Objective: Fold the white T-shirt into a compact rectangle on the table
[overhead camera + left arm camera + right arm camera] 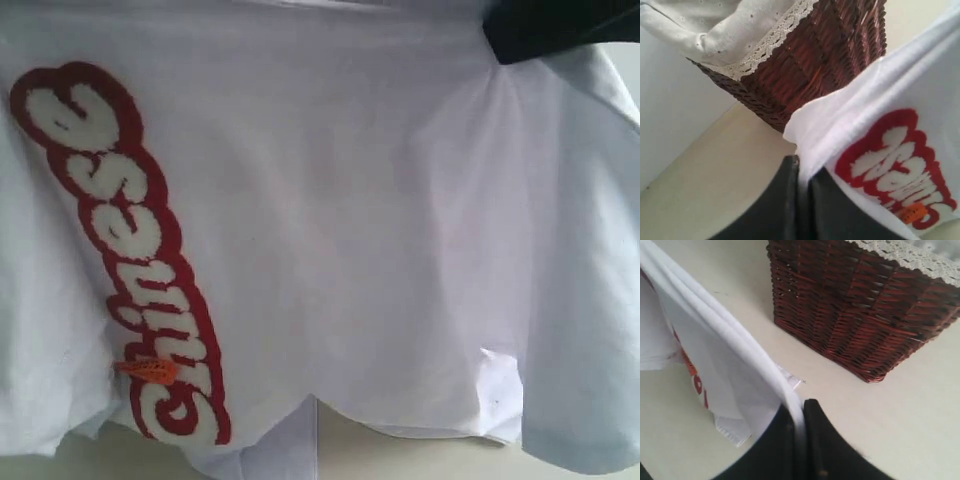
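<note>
- We have the white T-shirt (380, 220) up in the air, hanging like a curtain and filling almost the whole exterior view. It is not lying flat on the desk (350, 445), which shows only as a pale strip under the hanging edge.
- The red-edged lettering (120, 250) runs top to bottom down the left side. From that we judge the shirt hangs sideways, held along one side edge. A small orange tag (148, 371) sits on the letters low down.
- Left tool (802, 169): its fingers are together and clamped on a bunched edge of the shirt. Cloth is squeezed into the slit between them, and the lettering is just beside the grip.
- Right tool (799, 410): this one is clamped on the shirt too. A rolled white edge runs out from between its fingers, and the rest drapes down toward the desk.
- So the shirt hangs between the two tools, from one grip to the other. We reckon this hold is meant to open it out before it is laid down for a first fold.
- We cannot tell whether the lowest edge brushes the desk.
- Further out, the wicker basket (850, 315) with its lace trim (775, 35) stands on the desk, apart from the shirt. The folding itself looks not yet begun.
</note>
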You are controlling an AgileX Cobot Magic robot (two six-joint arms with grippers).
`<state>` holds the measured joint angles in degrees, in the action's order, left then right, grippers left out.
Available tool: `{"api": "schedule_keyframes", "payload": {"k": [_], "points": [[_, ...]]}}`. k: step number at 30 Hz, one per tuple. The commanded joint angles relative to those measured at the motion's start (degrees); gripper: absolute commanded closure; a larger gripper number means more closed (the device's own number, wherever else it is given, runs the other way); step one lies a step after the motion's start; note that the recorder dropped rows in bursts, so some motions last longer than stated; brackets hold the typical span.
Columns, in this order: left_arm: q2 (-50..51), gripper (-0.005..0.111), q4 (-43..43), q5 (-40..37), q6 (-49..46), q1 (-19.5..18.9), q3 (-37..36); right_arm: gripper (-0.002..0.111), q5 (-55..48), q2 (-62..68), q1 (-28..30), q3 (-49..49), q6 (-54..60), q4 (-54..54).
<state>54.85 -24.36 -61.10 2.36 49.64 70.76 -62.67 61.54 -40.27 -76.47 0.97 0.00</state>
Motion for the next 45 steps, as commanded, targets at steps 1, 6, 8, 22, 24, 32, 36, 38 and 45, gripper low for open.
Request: {"api": "schedule_keyframes", "payload": {"k": [1,6,8,22,24,32,36,38,45], "points": [[-6.68,0.107,-6.84,-8.86,1.47,-1.68,2.28,0.108,-7.29,-4.43,1.67,-1.35,2.6,-5.5],[-13.35,0.107,-4.33,-8.86,1.66,-1.68,4.39,0.108,-7.29,-9.43,1.67,-2.4,4.1,-4.48],[-15.33,0.107,-1.5,-8.86,0.86,-1.68,4.49,0.108,-7.29,-10.99,1.67,-2.4,5.12,-1.76],[-24.14,0.107,7.58,-8.86,-1.48,-1.68,12.59,0.108,-7.29,-19.14,1.67,-2.87,15.18,10.51],[-23.99,0.107,7.16,-8.86,-3.01,-1.68,15.05,0.108,-7.29,-19.52,1.67,-4.3,15.63,10.51],[-14.07,0.107,-8.53,-8.86,-2.03,-1.53,15.87,0.108,-7.29,-16.37,1.67,-7.26,11.16,-4.54],[-5.37,0.107,-8.7,-8.86,-2.36,-1.53,12.98,0.108,-7.29,-11.07,1.67,-5.78,2.96,-13.42],[-0.52,0.107,-10.03,-8.86,-2.36,-1.65,10.83,0.108,-7.29,-8.25,1.67,-3.37,2.37,-14.87],[11.3,0.107,-16.18,-8.86,1.82,-1.73,-0.21,0.108,-7.29,3.76,1.67,6.34,-4.47,-28.09]]}}
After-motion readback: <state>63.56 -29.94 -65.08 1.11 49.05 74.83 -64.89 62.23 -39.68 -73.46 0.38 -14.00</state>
